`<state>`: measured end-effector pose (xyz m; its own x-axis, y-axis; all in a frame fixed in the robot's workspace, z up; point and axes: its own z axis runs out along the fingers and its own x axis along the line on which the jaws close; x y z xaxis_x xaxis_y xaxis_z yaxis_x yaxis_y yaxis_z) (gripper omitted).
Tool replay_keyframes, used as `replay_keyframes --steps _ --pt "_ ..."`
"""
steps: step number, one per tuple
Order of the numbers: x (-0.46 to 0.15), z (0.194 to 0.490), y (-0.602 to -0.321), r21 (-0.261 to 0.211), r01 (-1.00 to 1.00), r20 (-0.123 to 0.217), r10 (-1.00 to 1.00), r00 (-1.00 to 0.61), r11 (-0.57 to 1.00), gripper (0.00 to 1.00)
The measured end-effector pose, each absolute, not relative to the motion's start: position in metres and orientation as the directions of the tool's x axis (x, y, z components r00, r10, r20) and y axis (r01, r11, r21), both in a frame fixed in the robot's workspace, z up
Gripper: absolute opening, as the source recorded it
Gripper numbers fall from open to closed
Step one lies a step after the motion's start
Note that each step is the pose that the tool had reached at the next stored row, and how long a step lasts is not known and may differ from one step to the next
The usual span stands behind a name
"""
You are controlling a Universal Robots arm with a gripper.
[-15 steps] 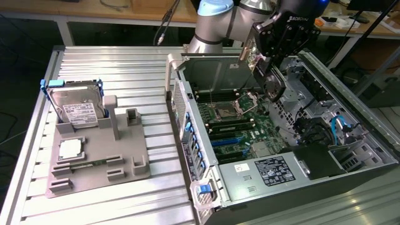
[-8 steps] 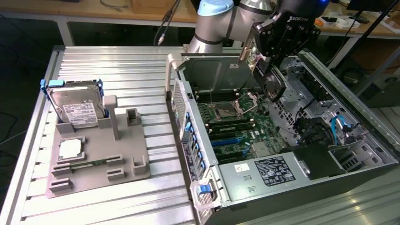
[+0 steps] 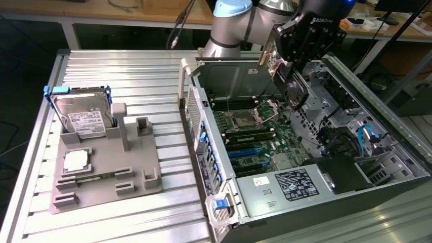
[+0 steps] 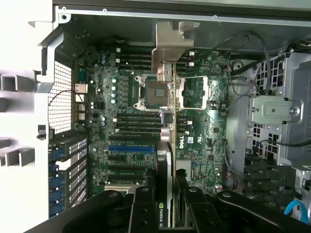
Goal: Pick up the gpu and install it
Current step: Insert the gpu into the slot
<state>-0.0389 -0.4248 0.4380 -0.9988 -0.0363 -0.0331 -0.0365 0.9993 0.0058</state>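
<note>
Above open grey metal computer case [image 3: 196, 101] — black gripper [image 3: 297, 61] clamped on thin green-and-dark rectangular gpu [image 3: 296, 91], card edge-on over green motherboard [image 4: 204, 145].

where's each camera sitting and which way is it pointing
Exterior view: off the arm, high, looking down on the table and open case; arm and claw show.
Wrist view: on the wrist, looking down into the case along the gpu; claw fingers show.
Shared: gpu in the claw, motherboard.
</note>
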Motion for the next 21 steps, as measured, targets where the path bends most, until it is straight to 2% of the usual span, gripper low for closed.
replay_keyframes --steps 21 --pt "-0.0386 0.4376 -0.4248 0.006 -0.431 -0.033 -0.43 -0.902 0.902 0.27"
